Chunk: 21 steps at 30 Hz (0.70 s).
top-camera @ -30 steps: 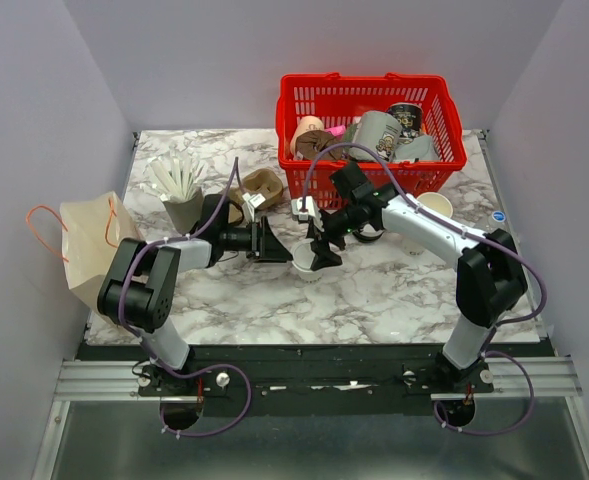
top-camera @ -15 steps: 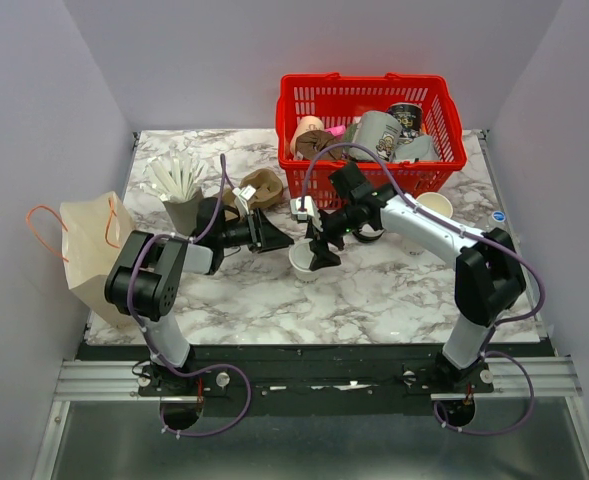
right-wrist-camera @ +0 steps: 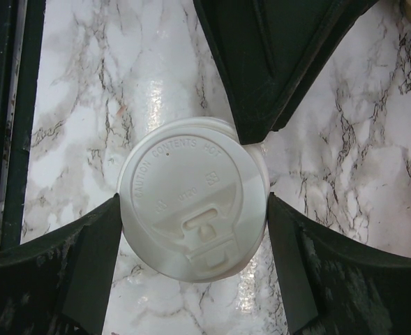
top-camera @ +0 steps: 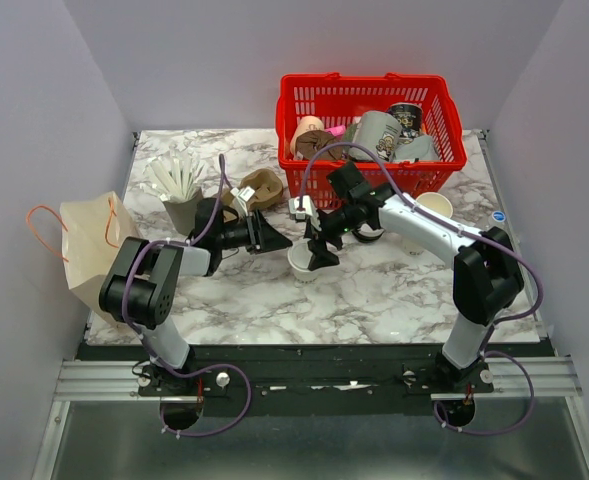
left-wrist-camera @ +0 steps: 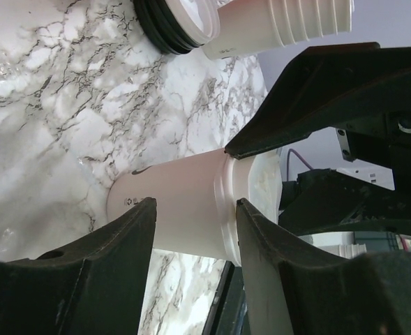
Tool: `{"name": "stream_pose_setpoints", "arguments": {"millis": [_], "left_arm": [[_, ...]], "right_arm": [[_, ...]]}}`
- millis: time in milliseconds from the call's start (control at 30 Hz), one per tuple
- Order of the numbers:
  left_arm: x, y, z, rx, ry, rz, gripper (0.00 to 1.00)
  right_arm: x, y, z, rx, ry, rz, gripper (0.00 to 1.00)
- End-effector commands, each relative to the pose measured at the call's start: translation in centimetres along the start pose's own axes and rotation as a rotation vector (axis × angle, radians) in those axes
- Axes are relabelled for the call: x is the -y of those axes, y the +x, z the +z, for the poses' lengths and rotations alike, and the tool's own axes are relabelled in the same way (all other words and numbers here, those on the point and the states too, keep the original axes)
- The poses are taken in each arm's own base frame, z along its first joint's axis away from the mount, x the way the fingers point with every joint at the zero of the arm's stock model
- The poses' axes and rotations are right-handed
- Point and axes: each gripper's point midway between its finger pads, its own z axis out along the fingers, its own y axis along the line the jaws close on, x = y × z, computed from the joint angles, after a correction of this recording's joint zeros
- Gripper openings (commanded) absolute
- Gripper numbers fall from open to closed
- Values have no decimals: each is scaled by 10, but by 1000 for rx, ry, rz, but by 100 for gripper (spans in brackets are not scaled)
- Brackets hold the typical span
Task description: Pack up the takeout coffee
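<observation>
Movement is slight: the small white paper cup with round white plastic lid (top-camera: pixel 302 260), on the marble table (top-camera: pixel 394 290), has slid a little toward the spread left gripper (left-wrist-camera: pixel 195 208). The right gripper (right-wrist-camera: pixel 193 207) pinches its lid, and letting go seems next. One lidded cup, one brown paper bag (top-camera: pixel 86 250), one red plastic basket (top-camera: pixel 369 92).

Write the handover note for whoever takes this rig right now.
Right gripper: closed from above on the lid of the coffee.
Left gripper: open, tips beside the coffee, holding nothing.
Coffee: lidded, upright in the middle of the table; bag at its left edge, apart.
Done: lid on. Left: lift the coffee, lower it into the bag.
</observation>
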Motion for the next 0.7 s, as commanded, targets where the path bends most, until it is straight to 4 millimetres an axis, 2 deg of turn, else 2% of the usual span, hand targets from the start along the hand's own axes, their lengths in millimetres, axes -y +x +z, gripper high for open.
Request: {"name": "stream_pose_setpoints", "arguments": {"millis": [0,167,367,600,667], "left_arm": [[-5,4,-8,7,-36,46,58],[-10,5,-8,-3,-64,54,58],[-55,15,-11,-23,-260,15,52],[-72,26,-6,-58,-281,-62,48],[-83,31,-7,-70,-322,-86,46]], "right_arm": [[-43,121,33,-391,-134,179,67],[-43,120,33,-392,-136,178,67],[-44,123,33,-400,-145,180,67],[-45,124,35,-406,-158,186,68],[-46,125,35,-413,-160,189,68]]}}
